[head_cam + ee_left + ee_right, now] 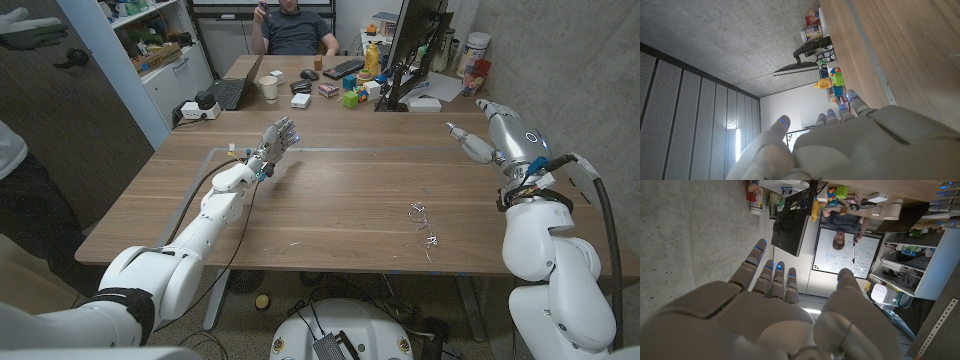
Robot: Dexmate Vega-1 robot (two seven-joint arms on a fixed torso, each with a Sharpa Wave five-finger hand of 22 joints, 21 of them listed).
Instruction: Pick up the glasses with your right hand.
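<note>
The glasses (423,223), thin wire frames, lie folded on the wooden table (330,190) near its front edge, right of the middle. My right hand (470,140) hangs above the table's far right part, fingers apart and holding nothing, well behind the glasses and to their right. My left hand (276,138) is raised over the table's left middle, fingers spread and empty. The right wrist view looks along the palm of my right hand (775,310) with its fingers stretched out. The left wrist view likewise shows my left hand (850,140) beside the table surface (895,45).
A second table behind holds a laptop (232,88), a cup (269,88), a keyboard (344,68), coloured blocks (350,96) and a monitor (415,45). A person (295,28) sits behind it. Another person's arm (20,190) is at the left edge.
</note>
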